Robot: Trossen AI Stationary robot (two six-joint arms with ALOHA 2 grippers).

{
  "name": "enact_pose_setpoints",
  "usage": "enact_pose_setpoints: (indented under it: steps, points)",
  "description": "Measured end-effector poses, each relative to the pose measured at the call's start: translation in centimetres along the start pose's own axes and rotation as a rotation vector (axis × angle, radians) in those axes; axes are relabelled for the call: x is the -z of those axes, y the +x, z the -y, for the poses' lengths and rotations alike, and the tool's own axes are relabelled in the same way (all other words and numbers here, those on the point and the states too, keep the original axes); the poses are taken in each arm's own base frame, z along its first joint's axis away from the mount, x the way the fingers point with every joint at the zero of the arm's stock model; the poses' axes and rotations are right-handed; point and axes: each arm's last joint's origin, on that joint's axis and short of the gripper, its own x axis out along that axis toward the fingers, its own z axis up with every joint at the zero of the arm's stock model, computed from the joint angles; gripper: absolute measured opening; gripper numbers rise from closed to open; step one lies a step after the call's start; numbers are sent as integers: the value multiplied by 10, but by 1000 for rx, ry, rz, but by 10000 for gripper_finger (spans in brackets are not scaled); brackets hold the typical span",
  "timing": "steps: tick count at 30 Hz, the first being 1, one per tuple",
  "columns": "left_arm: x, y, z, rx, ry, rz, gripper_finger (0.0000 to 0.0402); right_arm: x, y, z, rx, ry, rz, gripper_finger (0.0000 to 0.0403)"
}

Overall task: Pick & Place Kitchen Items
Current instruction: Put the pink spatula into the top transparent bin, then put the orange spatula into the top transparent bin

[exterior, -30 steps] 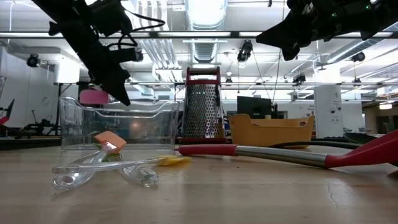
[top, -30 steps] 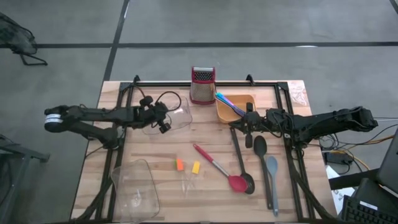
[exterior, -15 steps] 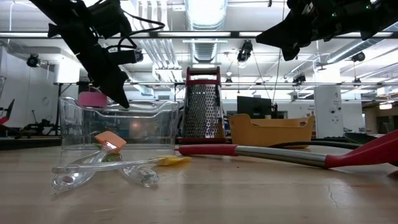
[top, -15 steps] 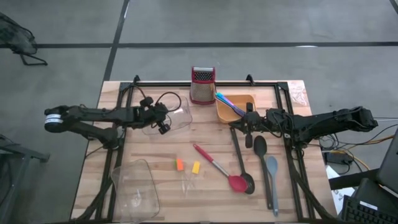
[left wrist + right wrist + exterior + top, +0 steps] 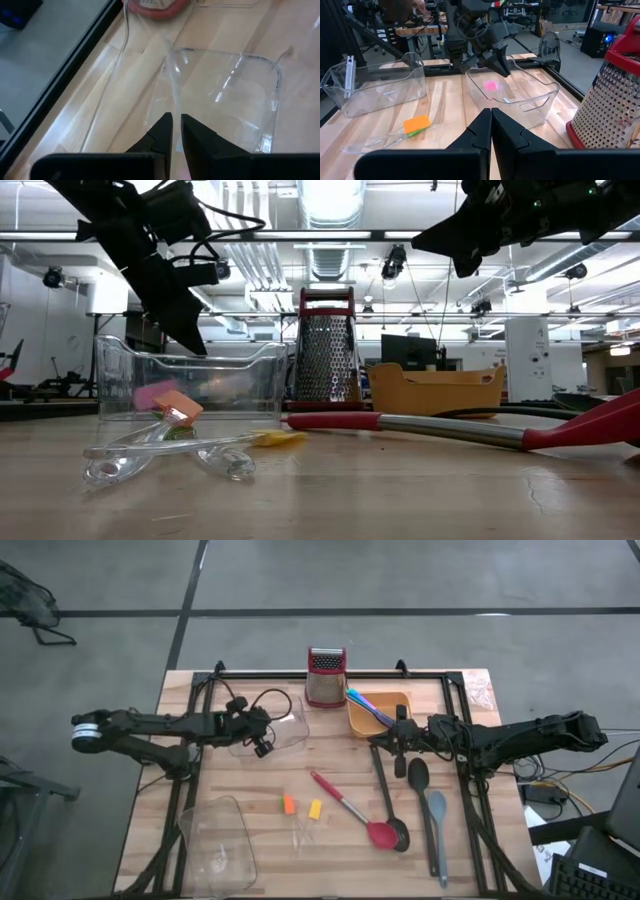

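My left gripper (image 5: 264, 744) hangs over a clear tub (image 5: 288, 726) at the table's left middle, its fingers a narrow gap apart (image 5: 176, 121) and empty. A pink piece (image 5: 152, 393) lies on the tub's floor, and also shows in the right wrist view (image 5: 491, 85). An orange piece (image 5: 289, 804) and a yellow piece (image 5: 315, 808) lie on the table near its middle. A red spatula (image 5: 355, 812), two black spoons (image 5: 385, 795) (image 5: 418, 775) and a grey spoon (image 5: 437, 830) lie flat at the right. My right gripper (image 5: 400, 736) is shut and empty above the table by the orange tray.
A steel grater with a red top (image 5: 325, 675) stands at the far middle. An orange tray (image 5: 380, 712) with blue and purple sticks (image 5: 358, 700) is beside it. A second clear tub (image 5: 215, 845) sits at the near left. Clear plastic spoons (image 5: 303, 835) lie near the yellow piece.
The pink piece, held up at my left gripper's fingertips above the tub before, has dropped into the clear tub and now lies on its floor. My left gripper has let go of it and stays above the tub.
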Motion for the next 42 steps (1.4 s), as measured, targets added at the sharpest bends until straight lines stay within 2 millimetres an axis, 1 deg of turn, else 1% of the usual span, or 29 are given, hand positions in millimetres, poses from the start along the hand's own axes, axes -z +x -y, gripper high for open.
enact_pose_setpoints:
  steps: [7, 9, 10, 13, 19, 24, 27, 29, 32, 36, 38, 42]
  points:
    - [-9, 0, 1, -5, 47, 84, 72, 0, 0, 0, 0, 1, 0, 8]
    - [-13, -2, 3, 34, 40, 126, 82, 0, 0, 0, 0, 0, 0, 8]
    - [-14, -3, 6, 85, 41, 143, 87, 0, 0, 0, 0, 0, 0, 8]
    - [-17, -13, 23, 255, 128, 202, 95, 0, 0, 0, 0, 1, 0, 8]
    - [-14, -42, 63, 369, 330, 348, 98, 0, 0, 0, 0, 0, 0, 8]
    - [0, -73, 96, 471, 596, 481, 115, 0, 0, 0, 0, 1, 0, 8]
    - [8, -87, 113, 542, 645, 540, 126, 0, 0, 0, 0, 0, 0, 8]
    - [14, -91, 123, 561, 665, 548, 128, 0, 0, 0, 0, 1, 0, 8]
    - [24, -88, 138, 566, 710, 526, 126, 0, 0, 0, 0, 0, 0, 8]
    - [35, -76, 157, 598, 744, 450, 124, 0, 0, 0, 0, 1, 0, 8]
    - [39, -74, 168, 612, 740, 421, 124, 0, 0, 0, 0, -2, 0, 8]
    - [44, -67, 187, 601, 789, 383, 122, 0, 0, 0, 0, 1, 0, 8]
